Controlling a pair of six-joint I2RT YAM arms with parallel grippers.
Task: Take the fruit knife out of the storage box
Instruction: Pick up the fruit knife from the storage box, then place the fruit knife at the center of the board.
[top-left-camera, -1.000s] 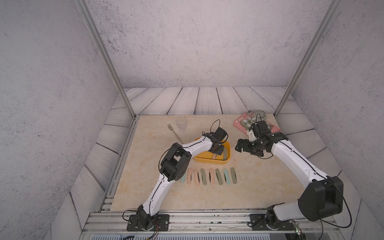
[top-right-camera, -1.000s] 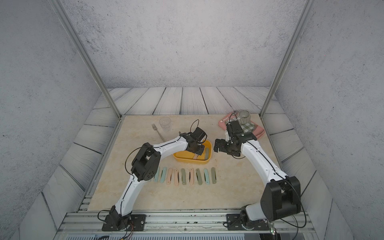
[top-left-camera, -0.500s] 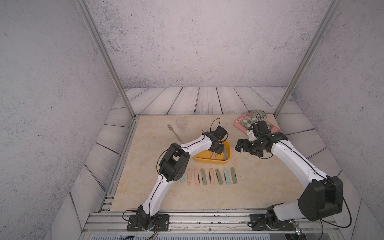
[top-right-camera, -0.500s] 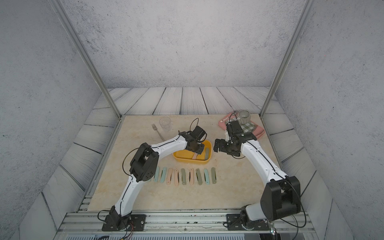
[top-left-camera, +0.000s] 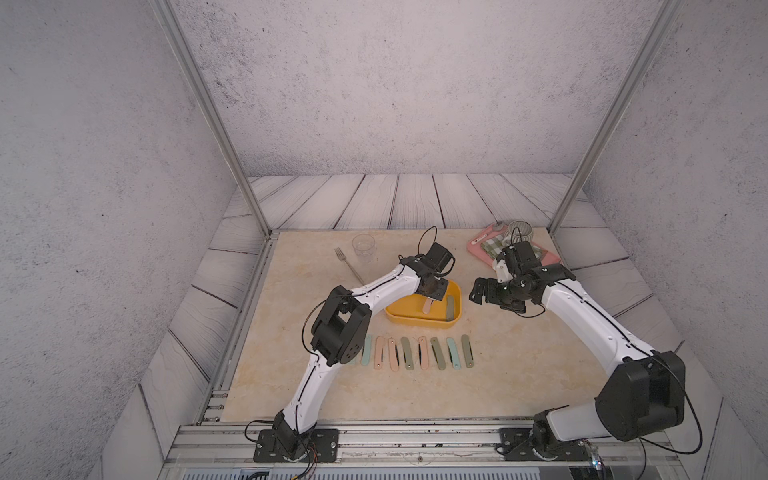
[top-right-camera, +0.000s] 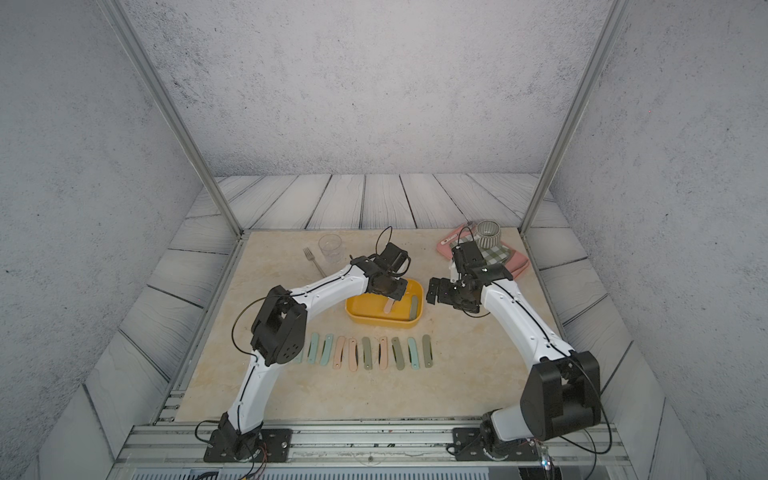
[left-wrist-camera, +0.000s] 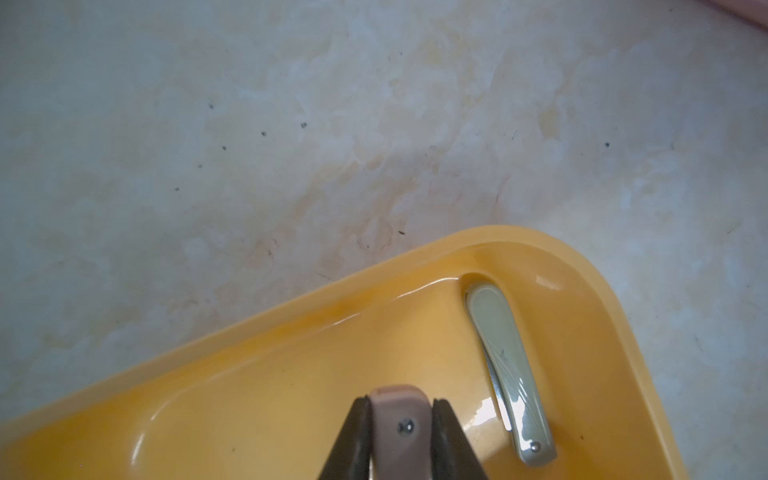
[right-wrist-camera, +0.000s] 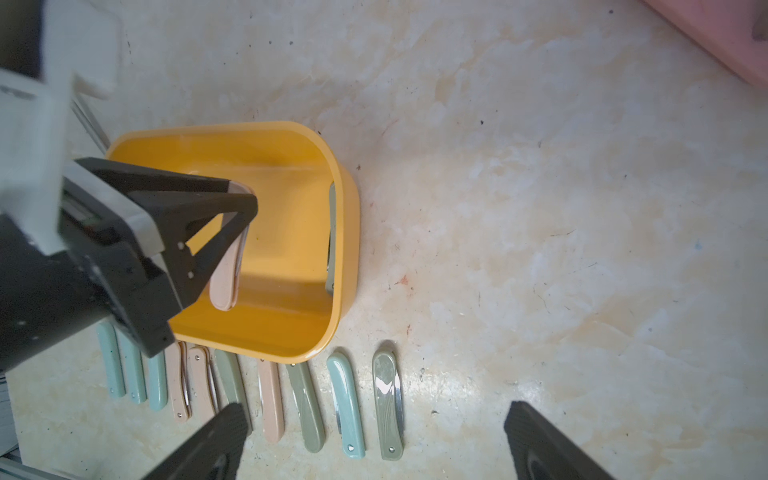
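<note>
Both top views show the left gripper (top-left-camera: 432, 296) reaching into the yellow storage box (top-left-camera: 415, 323), clamped on one end of a pink fruit knife (top-left-camera: 428, 306). The right gripper (top-left-camera: 478, 291) hangs just beside the box, its jaws wide apart. Compared with a second ago, the left elbow has drifted slightly outward and the right arm has kept its place.

Left wrist view: both fingers (left-wrist-camera: 353, 440) pinch the knife's riveted end above the box floor, and a green knife (left-wrist-camera: 509, 365) lies along the wall.

Right wrist view: the fruit knife (right-wrist-camera: 224, 282) is inside the box, free end slanting down. A row of knives (right-wrist-camera: 347, 407) lies on the table (right-wrist-camera: 540, 208) alongside.
</note>
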